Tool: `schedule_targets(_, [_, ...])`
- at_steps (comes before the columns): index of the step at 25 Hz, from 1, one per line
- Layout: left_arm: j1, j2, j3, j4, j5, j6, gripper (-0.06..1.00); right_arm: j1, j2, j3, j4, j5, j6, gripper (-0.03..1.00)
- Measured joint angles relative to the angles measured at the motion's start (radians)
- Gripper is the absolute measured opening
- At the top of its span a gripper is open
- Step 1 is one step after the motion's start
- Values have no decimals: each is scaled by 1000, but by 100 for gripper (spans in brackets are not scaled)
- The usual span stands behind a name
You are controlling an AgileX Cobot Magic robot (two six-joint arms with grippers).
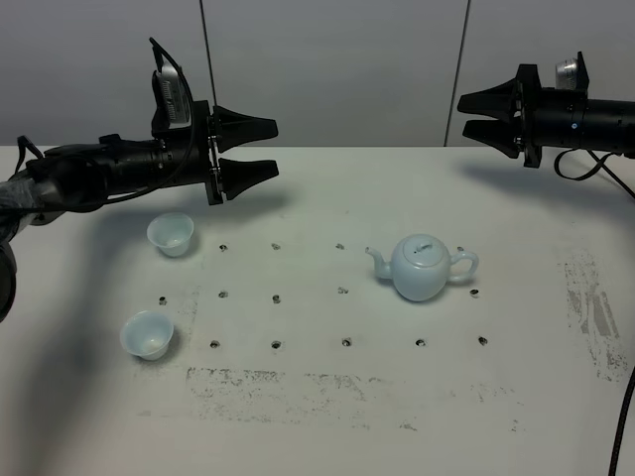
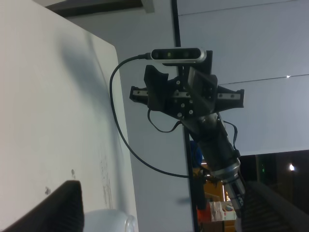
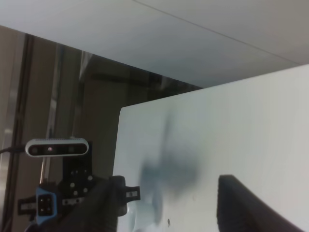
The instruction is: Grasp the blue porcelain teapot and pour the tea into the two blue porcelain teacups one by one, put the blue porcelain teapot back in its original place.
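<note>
Near teacup [image 1: 147,334]: front-left on the counter [image 1: 327,416], upright, standing alone. Blue porcelain teapot [image 1: 422,268]: right of middle, upright, lid [image 1: 425,244] on, well apart from both cups.

Handling, my guess: glazed porcelain, so stiff, slick and easy to chip. It will be heavier than it looks if full (fill not visible). The lid looks loose and could slide off on a steep tilt. Best hold is the loop handle [image 1: 466,263], which faces the right arm's side. The round belly seems too wide and slippery to pinch.

Looks: pale blue-white, glossy, round body, small knob on top, curved spout [image 1: 377,262] pointing toward the cups.

Far teacup [image 1: 171,234]: behind the near one, same pale glaze, flared rim, no handle; likely light and easy to knock.

Farthest back, both above the counter:
- Left tool [image 1: 270,146]: jaws spread wide, nothing in it, hovering just behind the far cup.
- Right tool [image 1: 464,114]: jaws apart, empty, high at back-right, well apart from the teapot.
</note>
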Motion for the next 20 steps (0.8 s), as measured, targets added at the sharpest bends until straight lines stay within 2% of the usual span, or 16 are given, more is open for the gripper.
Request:
schedule_targets(11, [0, 0, 0, 0, 0, 0, 72, 0, 0, 0, 0, 0, 1, 48])
schedule_targets(14, [0, 0, -24, 16, 0, 30, 72, 0, 3, -20, -7, 0, -18, 48])
schedule_targets(17, [0, 0, -126, 114, 3, 40, 72, 0, 5, -105, -54, 0, -35, 48])
schedule_targets(20, [-1, -2, -293, 287, -8, 4, 72, 0, 4, -248, -199, 0, -41, 48])
